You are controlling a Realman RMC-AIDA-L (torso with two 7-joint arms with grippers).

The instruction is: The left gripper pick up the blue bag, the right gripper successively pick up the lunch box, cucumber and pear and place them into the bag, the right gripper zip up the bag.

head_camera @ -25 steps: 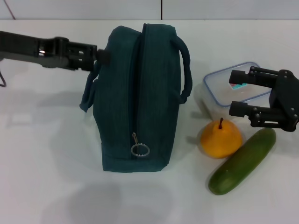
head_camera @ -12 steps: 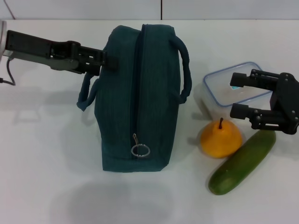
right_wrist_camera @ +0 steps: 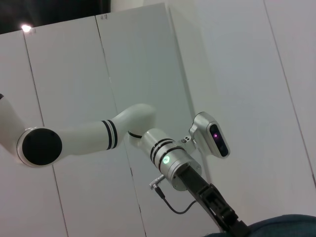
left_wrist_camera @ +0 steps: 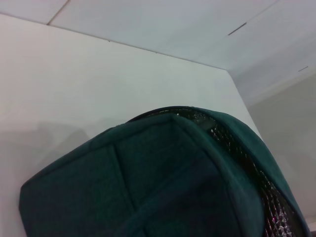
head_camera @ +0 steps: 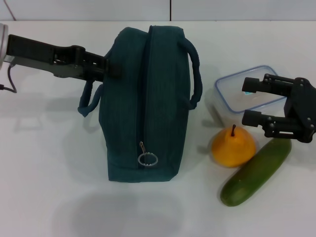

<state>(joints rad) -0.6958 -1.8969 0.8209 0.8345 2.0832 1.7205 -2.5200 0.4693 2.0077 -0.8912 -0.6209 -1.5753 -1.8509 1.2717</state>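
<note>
The blue bag stands upright mid-table, its zipper line facing up with the ring pull at the near end. My left gripper presses against the bag's left side, just above the drooping left handle. The lower half of the left wrist view is filled by the bag's fabric, with a strip of foil lining. My right gripper stands open over the near part of the clear lunch box. The pear sits in front of the box, and the cucumber lies diagonally beside it.
The white table runs back to a wall seam behind the bag. The bag's right handle arches toward the lunch box. The right wrist view looks across at the left arm and a sliver of the bag.
My left arm has lowered slightly, its tip still against the bag's side. The left handle has shifted slightly left and down. The right gripper has barely moved.
</note>
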